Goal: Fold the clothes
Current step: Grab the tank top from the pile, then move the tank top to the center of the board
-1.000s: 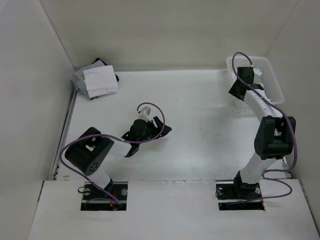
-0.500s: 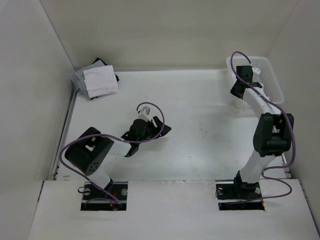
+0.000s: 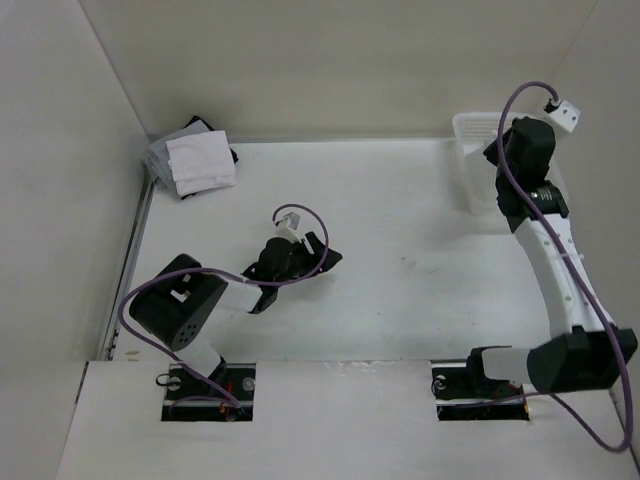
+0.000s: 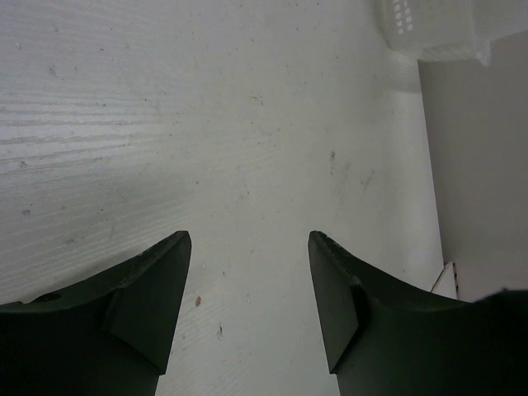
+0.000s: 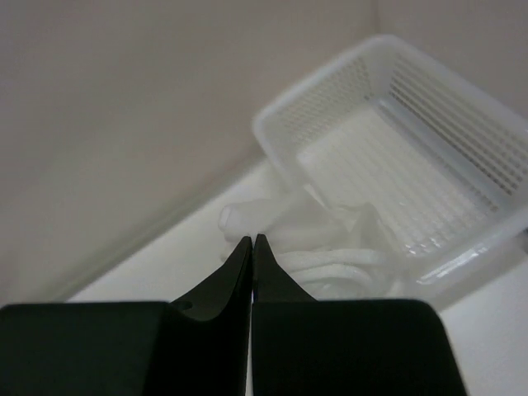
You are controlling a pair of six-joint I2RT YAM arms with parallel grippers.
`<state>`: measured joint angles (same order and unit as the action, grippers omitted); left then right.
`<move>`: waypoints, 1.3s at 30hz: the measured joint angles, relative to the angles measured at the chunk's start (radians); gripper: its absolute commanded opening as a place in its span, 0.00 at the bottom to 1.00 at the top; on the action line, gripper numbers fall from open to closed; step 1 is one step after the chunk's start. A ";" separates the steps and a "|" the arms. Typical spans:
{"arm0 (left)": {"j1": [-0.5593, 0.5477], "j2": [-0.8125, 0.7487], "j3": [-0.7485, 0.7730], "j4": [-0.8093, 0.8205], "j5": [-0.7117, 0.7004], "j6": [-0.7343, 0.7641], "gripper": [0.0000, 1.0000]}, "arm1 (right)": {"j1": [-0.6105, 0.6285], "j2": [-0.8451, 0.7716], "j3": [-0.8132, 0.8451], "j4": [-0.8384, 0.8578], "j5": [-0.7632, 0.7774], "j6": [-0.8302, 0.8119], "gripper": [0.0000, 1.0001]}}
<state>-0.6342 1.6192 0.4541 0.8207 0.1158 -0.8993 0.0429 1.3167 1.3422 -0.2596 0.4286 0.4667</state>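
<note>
Your right gripper (image 5: pixel 252 241) had its jaws pinched shut on the white clothes (image 5: pixel 326 235) — near the basket (image 5: pixel 330 91). Your left gripper (image 4: pixel 247 247) held its jaws apart over the tabletop (image 4: pixel 206 115).

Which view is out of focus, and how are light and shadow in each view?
Right wrist view: the basket and the clothes are soft and blurred, and the fingers are dark silhouettes. Left wrist view: the table is sharp, with only faint shadow. Top view: even light, no glare.
</note>
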 measured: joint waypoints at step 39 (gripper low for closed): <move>0.174 -0.502 -0.101 -0.610 -0.436 0.106 0.51 | 0.582 0.258 -0.407 0.371 -0.415 0.138 0.39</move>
<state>-0.4603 1.1172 0.3527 0.2108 -0.3206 -0.7929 0.6250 1.5745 0.9356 0.1116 0.0139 0.6052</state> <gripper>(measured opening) 0.501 0.327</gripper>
